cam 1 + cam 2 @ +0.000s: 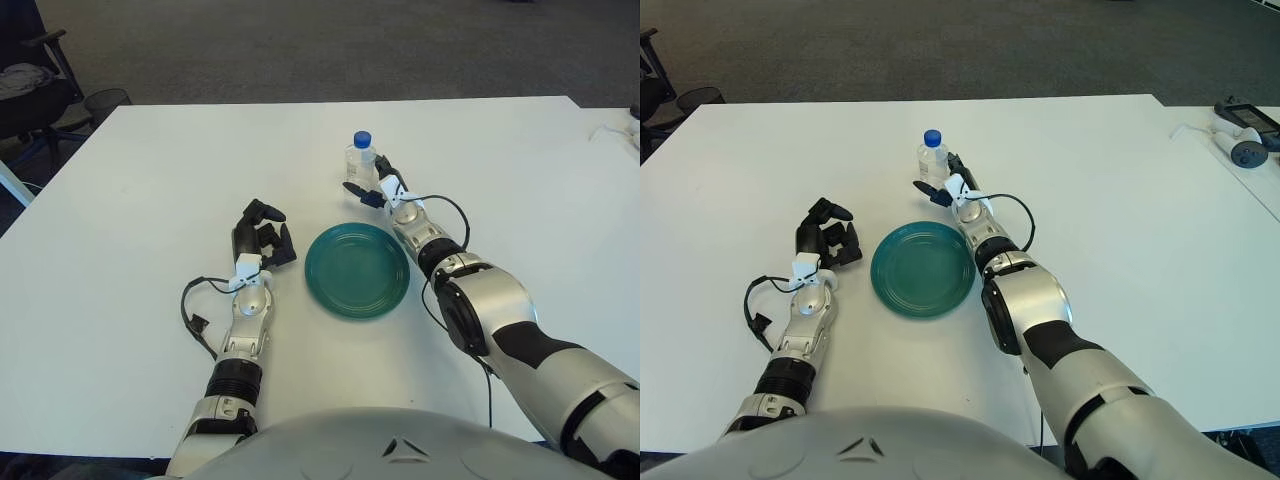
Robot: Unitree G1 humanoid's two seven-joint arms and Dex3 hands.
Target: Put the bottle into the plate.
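The robot's body is mostly silver-grey metal with black joints. The left hand (pixel 262 238) has three black, segmented fingers mounted on a small white block, below which a slim silver wrist runs into a ribbed black collar and a silver forearm. A thin black cable loops out from that wrist to a small black plug. The right hand (pixel 381 182) also has dark fingers, with a white block and blue-tinted tips; a black cable arcs alongside its wrist. The right arm widens into a large rounded silver shell with a black circular joint cover, then alternating black and silver segments. A smooth grey domed torso fills the bottom edge.
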